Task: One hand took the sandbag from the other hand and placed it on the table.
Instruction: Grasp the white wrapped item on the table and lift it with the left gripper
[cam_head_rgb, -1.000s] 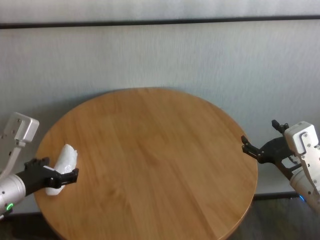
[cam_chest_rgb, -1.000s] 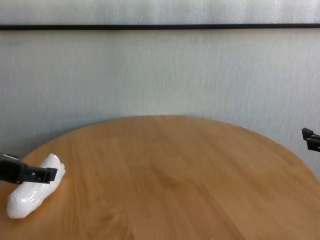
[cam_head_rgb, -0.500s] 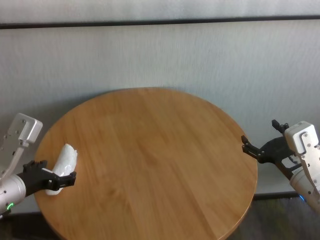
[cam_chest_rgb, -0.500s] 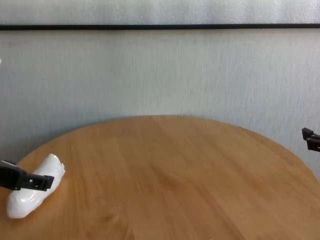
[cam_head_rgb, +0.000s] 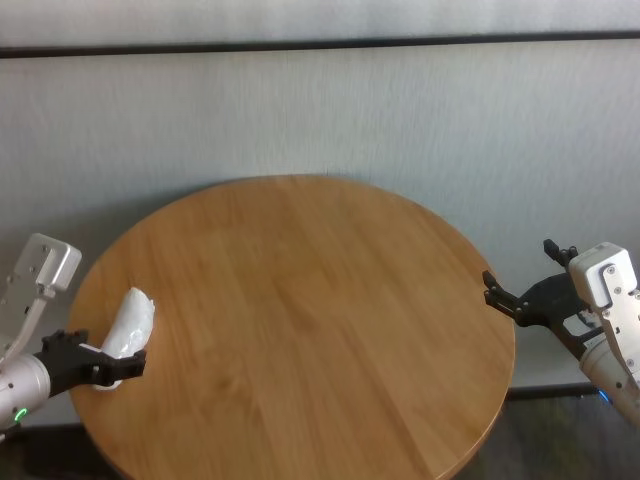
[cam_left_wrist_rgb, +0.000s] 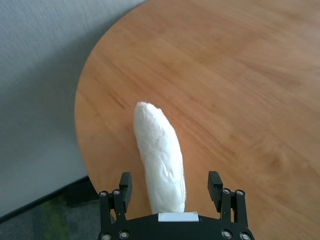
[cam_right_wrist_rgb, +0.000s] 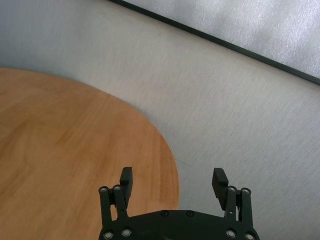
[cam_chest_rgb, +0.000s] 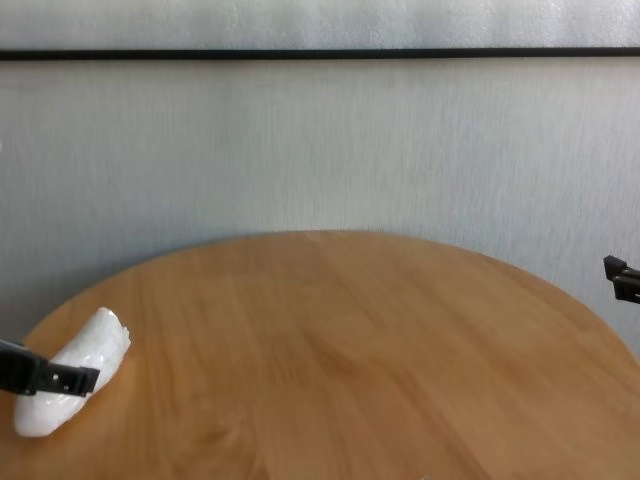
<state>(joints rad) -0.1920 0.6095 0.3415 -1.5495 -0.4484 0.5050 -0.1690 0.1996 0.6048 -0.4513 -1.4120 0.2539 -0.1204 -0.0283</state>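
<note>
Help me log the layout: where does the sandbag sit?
The sandbag lies on the table near its left edge, its near end between the open left gripper's fingers.

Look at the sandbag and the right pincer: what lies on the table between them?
Nothing: in the head view only bare wood of the table stretches from the sandbag near the left edge to the open right pincer beyond the right edge.
</note>
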